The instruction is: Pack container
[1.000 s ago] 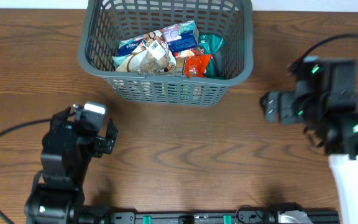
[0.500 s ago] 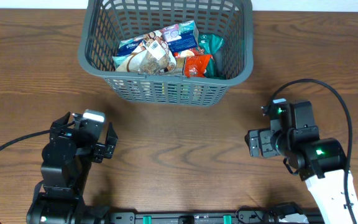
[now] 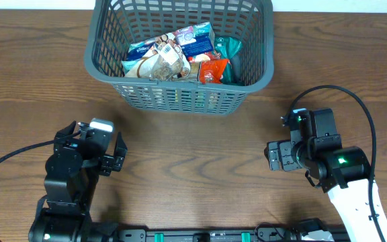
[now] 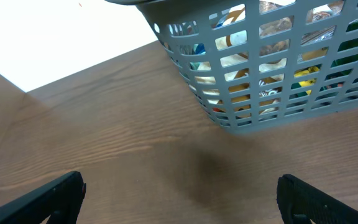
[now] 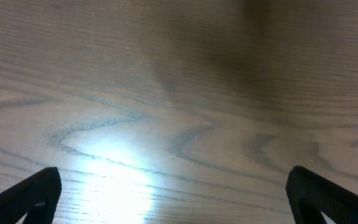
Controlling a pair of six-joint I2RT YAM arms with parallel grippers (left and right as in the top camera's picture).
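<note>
Two wide, empty hands are idling: left hand (image 3: 115,154), and right hand (image 3: 274,156) now drawn back from the container (image 3: 180,102). It is sitting far across the worktop (image 3: 193,175), packets (image 3: 173,57) inside; packing is seemingly ending.

Brown wooden tabletop (image 3: 193,148), overhead view, with wavy, looping grain running roughly from 9 to 3 o'clock. Narrow pale strip (image 3: 341,5) beyond the far edge at 12 o'clock, cut off by the frame. Left wrist view: same wood beneath a plain white surface (image 4: 61,37) filling the 10 to 11 o'clock corner, table edge rising toward 12 o'clock; wall or floor, not distinguishable. Right wrist view: close grain only, bright glare patch (image 5: 114,165) toward 7 o'clock, dim shaded band (image 5: 272,37) toward 1 o'clock. Lighting from above, shadows soft-edged.
</note>
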